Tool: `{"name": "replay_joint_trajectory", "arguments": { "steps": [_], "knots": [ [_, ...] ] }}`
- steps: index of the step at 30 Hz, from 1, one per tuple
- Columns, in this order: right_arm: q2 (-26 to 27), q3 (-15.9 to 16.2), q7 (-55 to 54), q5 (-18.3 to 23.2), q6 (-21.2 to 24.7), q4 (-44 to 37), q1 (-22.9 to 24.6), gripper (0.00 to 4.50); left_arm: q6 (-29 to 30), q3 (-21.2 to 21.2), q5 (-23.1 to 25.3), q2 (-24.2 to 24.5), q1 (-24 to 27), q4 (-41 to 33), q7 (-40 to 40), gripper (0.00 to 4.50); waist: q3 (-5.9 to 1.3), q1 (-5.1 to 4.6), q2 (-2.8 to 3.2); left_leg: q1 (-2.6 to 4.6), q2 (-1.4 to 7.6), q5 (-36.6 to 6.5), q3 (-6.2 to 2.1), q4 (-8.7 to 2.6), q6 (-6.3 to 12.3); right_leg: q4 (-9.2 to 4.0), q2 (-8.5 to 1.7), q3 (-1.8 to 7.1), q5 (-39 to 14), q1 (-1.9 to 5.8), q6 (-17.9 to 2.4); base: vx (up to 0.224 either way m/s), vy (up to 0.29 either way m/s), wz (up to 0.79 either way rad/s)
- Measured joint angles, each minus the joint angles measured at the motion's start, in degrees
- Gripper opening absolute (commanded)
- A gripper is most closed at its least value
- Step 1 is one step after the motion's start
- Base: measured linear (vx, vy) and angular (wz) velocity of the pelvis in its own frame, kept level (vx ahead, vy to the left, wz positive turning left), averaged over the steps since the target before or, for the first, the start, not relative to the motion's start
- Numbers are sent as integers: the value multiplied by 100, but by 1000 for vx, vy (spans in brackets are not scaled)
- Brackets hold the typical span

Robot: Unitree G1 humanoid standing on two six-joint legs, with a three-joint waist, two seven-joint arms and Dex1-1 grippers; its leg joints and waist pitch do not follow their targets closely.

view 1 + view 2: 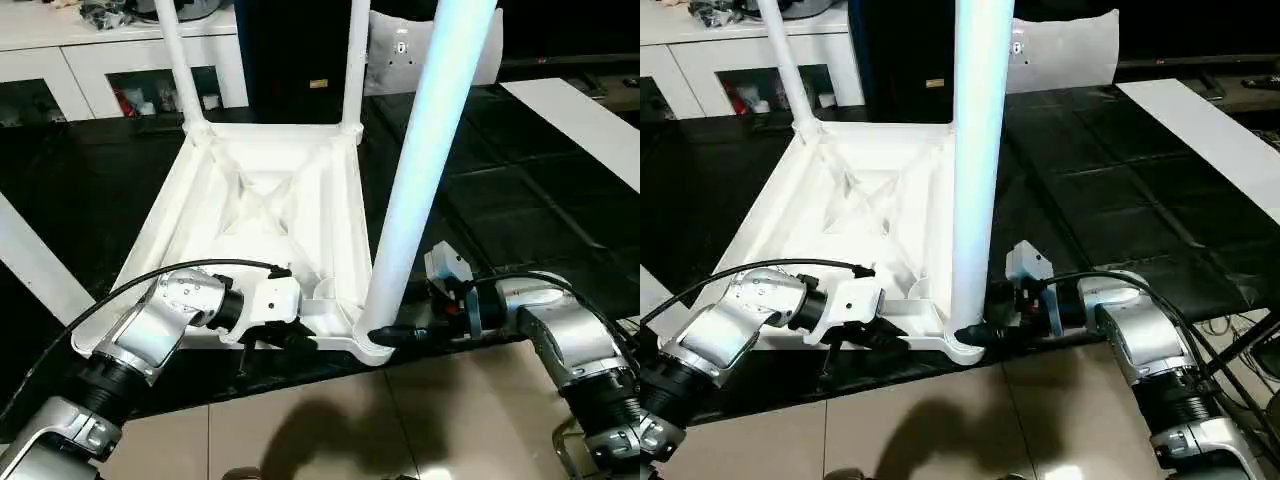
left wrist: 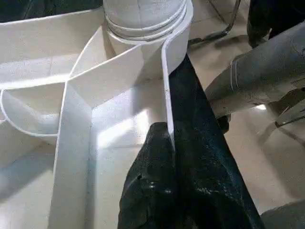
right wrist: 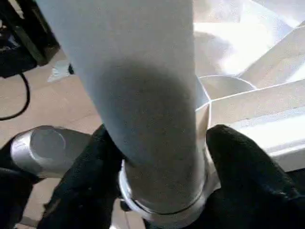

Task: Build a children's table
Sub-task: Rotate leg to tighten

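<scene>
Black-covered work surface (image 1: 520,200), tiled floor (image 1: 400,420), white cabinet (image 1: 60,70)

Robotics test room, as you see it from the head camera. Ahead of your grippers lies a large black-covered work surface (image 1: 520,190), its cover creased and quilted. Past its far edge stands a white cabinet (image 1: 90,60) with glass doors, small items on its shelves and a tangle of cables on top. Beneath your forearms runs a floor (image 1: 940,430) of pale beige tiles. To the right of your right arm, metal frame legs (image 1: 1250,345) and loose cables show below the surface's edge.
</scene>
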Motion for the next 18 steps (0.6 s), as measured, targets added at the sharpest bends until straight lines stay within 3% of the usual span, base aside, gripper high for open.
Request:
{"name": "replay_joint_trajectory", "arguments": {
  "steps": [6, 13, 18],
  "knots": [
    [57, 1, 65, 13, -51, 68, 0, 221, -48, 5, -4, 1, -36, 98, -37, 0, -1, -3, 2, 5, 1, 1, 0, 2, -1, 7, 0, 0, 0, 1, 0, 0, 0, 0],
    [122, -28, 41, 15, -214, 75, 47, 199, 13, 24, -58, 30, -27, 93, -60, 0, -2, -16, 2, 6, 3, 1, 0, 3, -1, 8, 2, 0, 0, 1, 0, 0, 0, 0],
    [620, -223, -887, -47, -219, 109, 136, 196, 776, 279, -76, -51, 45, -24, 382, 0, -5, -154, 15, 13, 3, 5, 1, 11, -8, 15, 2, 2, 9, 2, -7, 0, 0, 0]
  ]
}}
